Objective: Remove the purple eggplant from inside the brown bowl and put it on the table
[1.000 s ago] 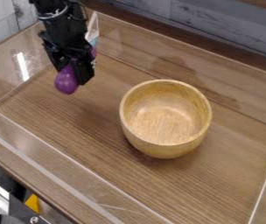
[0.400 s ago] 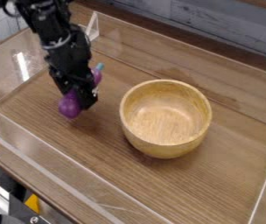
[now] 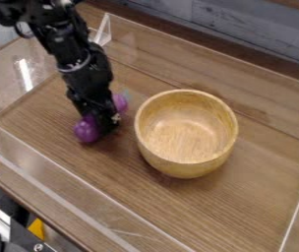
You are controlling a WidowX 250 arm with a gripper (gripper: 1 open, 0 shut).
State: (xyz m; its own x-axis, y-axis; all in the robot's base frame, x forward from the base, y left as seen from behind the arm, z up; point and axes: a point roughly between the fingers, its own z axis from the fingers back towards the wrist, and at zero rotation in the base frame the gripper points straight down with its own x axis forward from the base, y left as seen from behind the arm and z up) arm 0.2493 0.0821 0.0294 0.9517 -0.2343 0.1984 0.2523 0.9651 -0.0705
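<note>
Camera view: the gripper [image 3: 101,111] grasps the purple eggplant [image 3: 88,129] beside the brown bowl [image 3: 185,133]; no readable writing.

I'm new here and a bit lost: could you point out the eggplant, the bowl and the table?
Purple eggplant [image 3: 87,129]: camera view, its rounded end.
Wooden bowl [image 3: 185,135]: camera view, its inside bottom.
Wooden table [image 3: 251,202]: camera view, bare top.
</note>
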